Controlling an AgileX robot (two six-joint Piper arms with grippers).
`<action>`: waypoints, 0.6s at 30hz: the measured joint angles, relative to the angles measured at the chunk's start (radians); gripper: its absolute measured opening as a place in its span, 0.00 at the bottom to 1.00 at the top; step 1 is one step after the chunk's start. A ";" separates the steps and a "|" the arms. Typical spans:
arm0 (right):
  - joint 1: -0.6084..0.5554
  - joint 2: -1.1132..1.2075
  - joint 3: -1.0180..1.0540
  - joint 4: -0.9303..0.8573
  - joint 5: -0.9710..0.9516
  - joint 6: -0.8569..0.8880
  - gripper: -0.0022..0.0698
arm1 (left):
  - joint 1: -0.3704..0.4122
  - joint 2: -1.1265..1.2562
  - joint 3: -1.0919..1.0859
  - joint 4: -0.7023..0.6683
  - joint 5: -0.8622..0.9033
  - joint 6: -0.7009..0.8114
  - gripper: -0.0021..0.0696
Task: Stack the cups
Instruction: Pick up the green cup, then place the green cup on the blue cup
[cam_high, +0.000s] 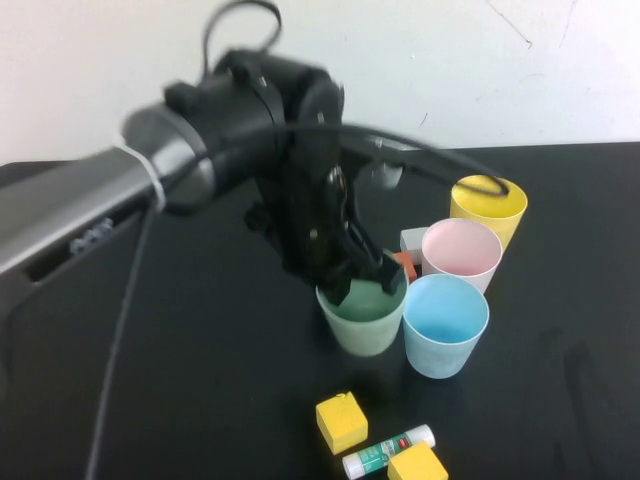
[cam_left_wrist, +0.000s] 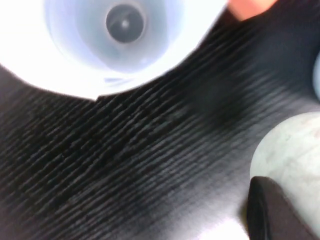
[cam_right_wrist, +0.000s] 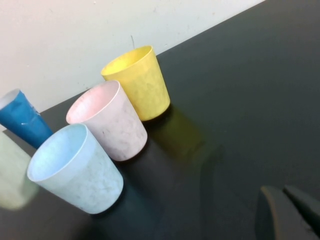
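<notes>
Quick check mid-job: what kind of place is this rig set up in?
Likely a lab or test bench: a bare black table against a plain white wall, set with plastic cups and yellow blocks. Left gripper is at the green cup; right gripper is parked.

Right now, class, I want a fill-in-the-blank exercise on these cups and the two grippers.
1. The left gripper is shut on the rim of the pale ____ cup.
2. The farthest cup from the camera in the high view is ____.
3. The pink cup stands between the yellow cup and the light ____ cup.
4. The right gripper, off to the side, is ____.

Missing words: green; yellow; blue; shut
</notes>
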 joint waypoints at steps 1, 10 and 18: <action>0.000 0.000 0.000 0.000 0.000 -0.002 0.03 | 0.000 -0.011 -0.018 -0.005 0.018 0.004 0.05; 0.001 0.000 0.000 0.000 -0.002 -0.020 0.03 | -0.020 -0.045 -0.150 -0.111 0.092 0.039 0.05; 0.001 0.000 0.000 0.000 -0.002 -0.022 0.03 | -0.078 -0.028 -0.157 -0.091 0.047 0.058 0.05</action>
